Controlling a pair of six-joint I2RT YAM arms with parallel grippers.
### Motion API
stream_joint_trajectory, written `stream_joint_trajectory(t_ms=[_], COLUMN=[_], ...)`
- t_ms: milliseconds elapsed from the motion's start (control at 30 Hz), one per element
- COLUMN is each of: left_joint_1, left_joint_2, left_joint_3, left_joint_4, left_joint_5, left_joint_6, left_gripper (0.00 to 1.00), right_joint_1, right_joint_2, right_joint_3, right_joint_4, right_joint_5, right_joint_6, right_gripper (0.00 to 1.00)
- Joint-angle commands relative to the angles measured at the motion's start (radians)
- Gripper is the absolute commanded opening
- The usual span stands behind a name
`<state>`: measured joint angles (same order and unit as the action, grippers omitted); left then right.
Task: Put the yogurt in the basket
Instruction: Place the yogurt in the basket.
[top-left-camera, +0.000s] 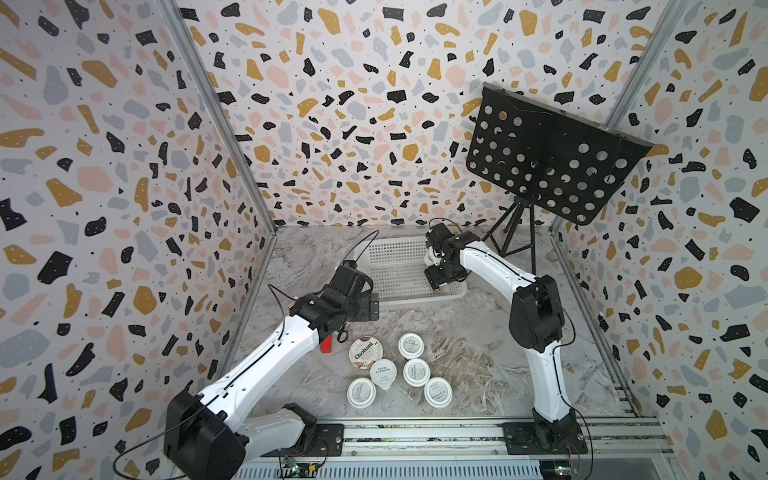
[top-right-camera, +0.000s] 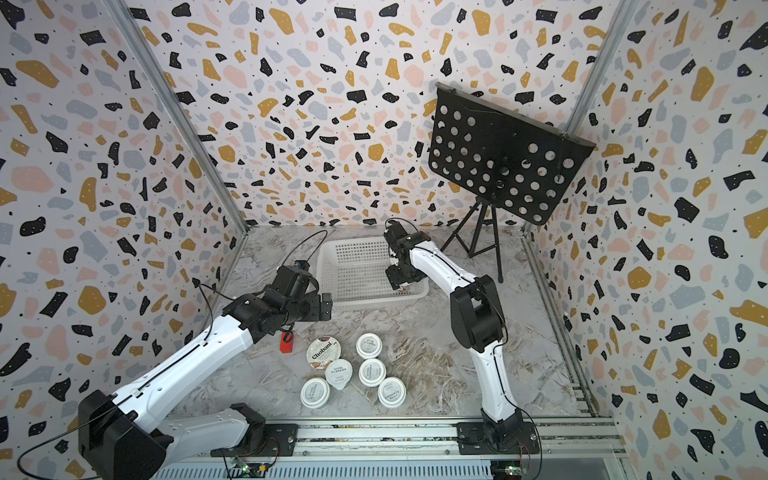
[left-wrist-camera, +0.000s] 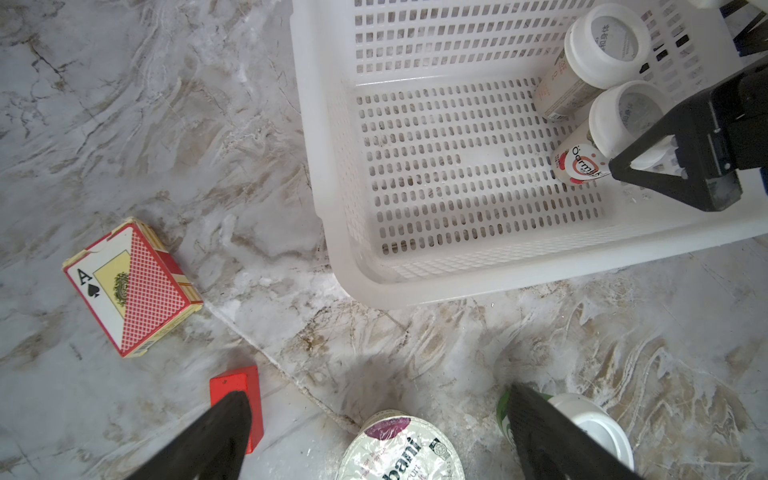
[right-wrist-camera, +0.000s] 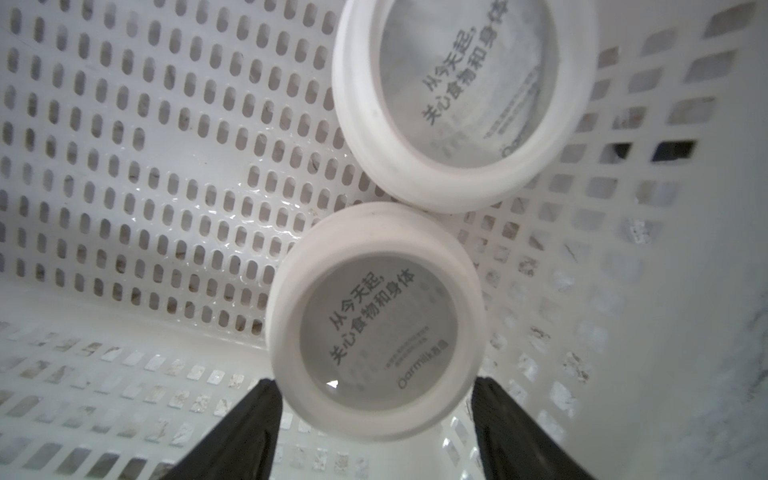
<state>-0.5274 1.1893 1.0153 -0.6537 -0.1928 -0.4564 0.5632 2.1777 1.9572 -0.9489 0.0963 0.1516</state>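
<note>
A yogurt cup (right-wrist-camera: 376, 328) stands upright, lid skyward, at the three-o'clock end of the basket (left-wrist-camera: 307, 124); right pincer (right-wrist-camera: 374, 384) straddles it, grip unclear. Left pincer (left-wrist-camera: 376, 392) gapes empty. Only wrist views show its lid.

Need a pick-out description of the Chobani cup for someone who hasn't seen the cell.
On the marble table, six cups cluster near the front rail. The Chobani cup is at the cluster's far left corner, nearest the red block. It is the widest, and the only lid with a big black brand name.
</note>
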Motion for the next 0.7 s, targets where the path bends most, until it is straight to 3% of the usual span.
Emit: stream_joint_trajectory(t_ms=[0,667], left_joint_1=[0.003,0.004], left_joint_2=[-0.008,-0.015], left_joint_3=[0.004,-0.003], left_joint_4=[0.003,0.003], left_joint_5=[-0.010,-0.009], left_joint_6=[0.006,0.005], left_gripper=[1.00,1.00], right_joint_1=[0.004,0.004], right_joint_2=[-0.010,0.035], right_joint_3=[0.035,0.084], right_joint_4=[-0.007,-0.008], right_joint_5=[0.017,0.031], right_joint_6=[-0.005,-0.023], right_gripper=[0.77,0.73])
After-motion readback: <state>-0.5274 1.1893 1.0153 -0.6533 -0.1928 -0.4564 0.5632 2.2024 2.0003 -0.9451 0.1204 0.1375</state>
